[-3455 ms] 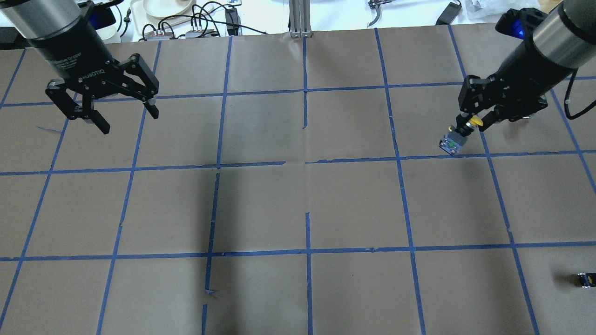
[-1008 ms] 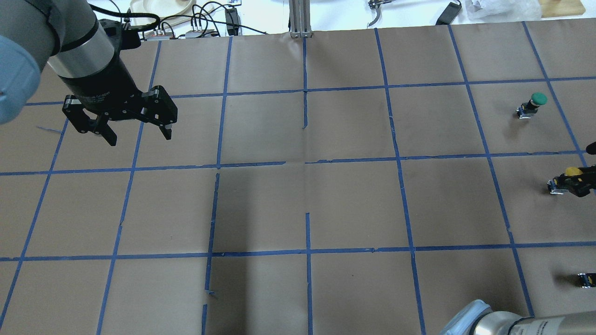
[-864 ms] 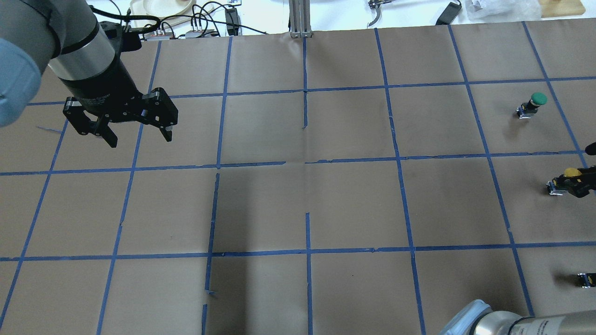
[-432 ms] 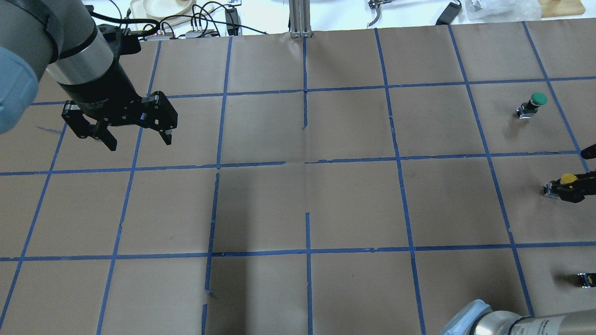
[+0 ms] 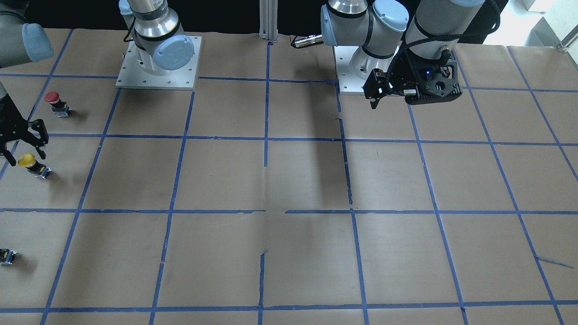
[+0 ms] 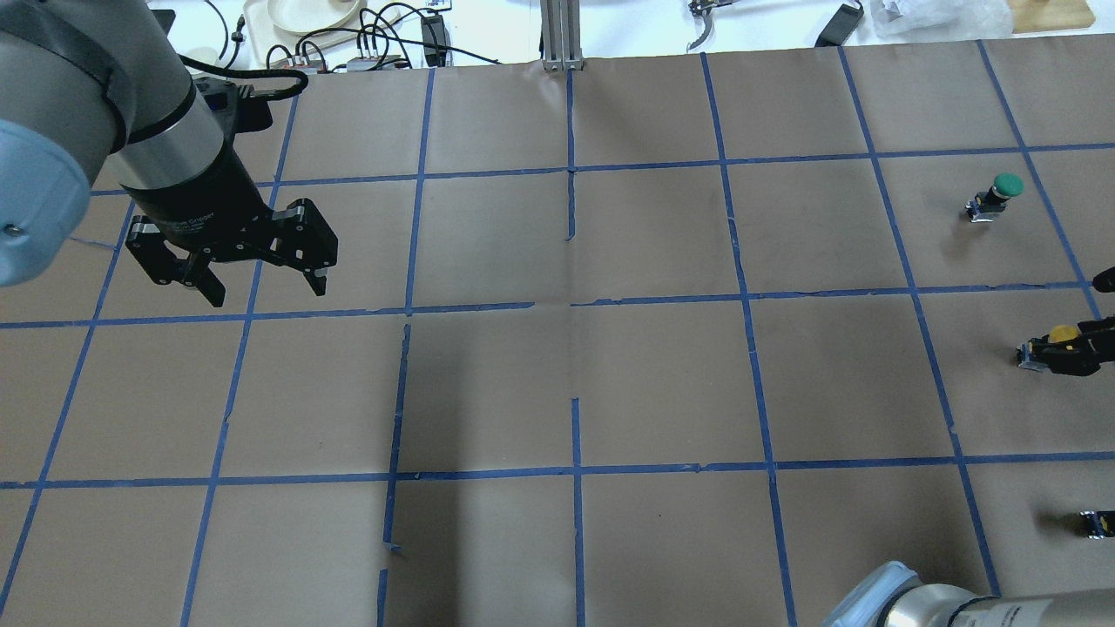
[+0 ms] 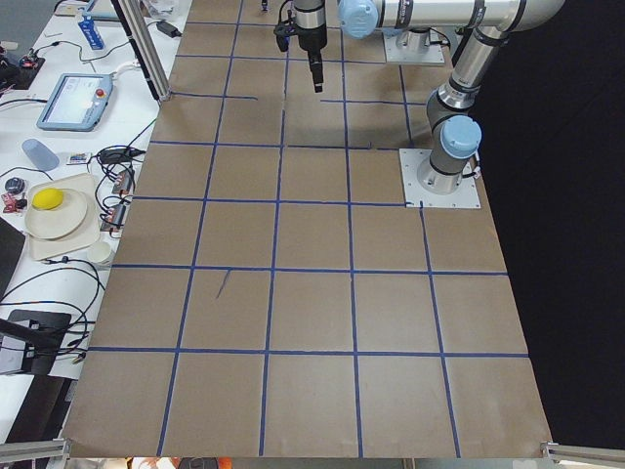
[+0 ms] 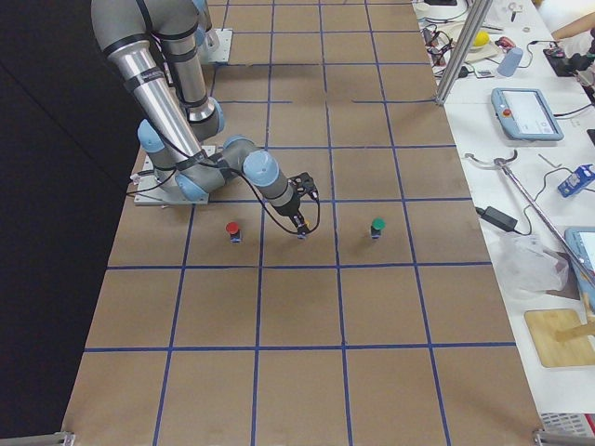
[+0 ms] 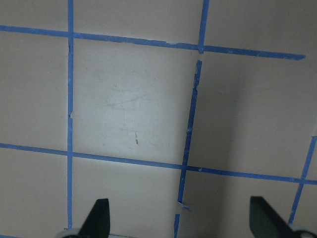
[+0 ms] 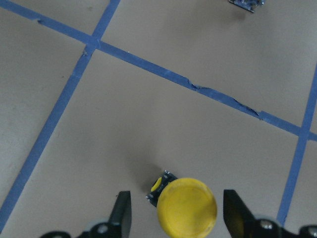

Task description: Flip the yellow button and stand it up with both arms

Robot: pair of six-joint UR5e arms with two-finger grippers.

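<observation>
The yellow button [image 5: 28, 160] stands cap up on the brown table, near the right edge of the overhead view [image 6: 1059, 334]. My right gripper [image 10: 181, 215] is open. Its fingers straddle the button with a gap on each side in the right wrist view [image 10: 187, 206]. The gripper also shows in the front view [image 5: 25, 149] and at the overhead view's edge [image 6: 1091, 318]. My left gripper [image 6: 266, 292] is open and empty, hovering over the table's left part, far from the button. Its wrist view [image 9: 181, 220] shows only bare paper.
A green button [image 6: 1003, 186] stands beyond the yellow one. A red button [image 5: 53, 97] stands on its robot side. The red button is cut off by the overhead view's edge. Blue tape lines grid the brown table [image 6: 575, 366].
My right gripper brought the yellow button from the far right square to near the overhead view's right edge, and it now stands open around it. My left gripper has come nearer and slightly right.
</observation>
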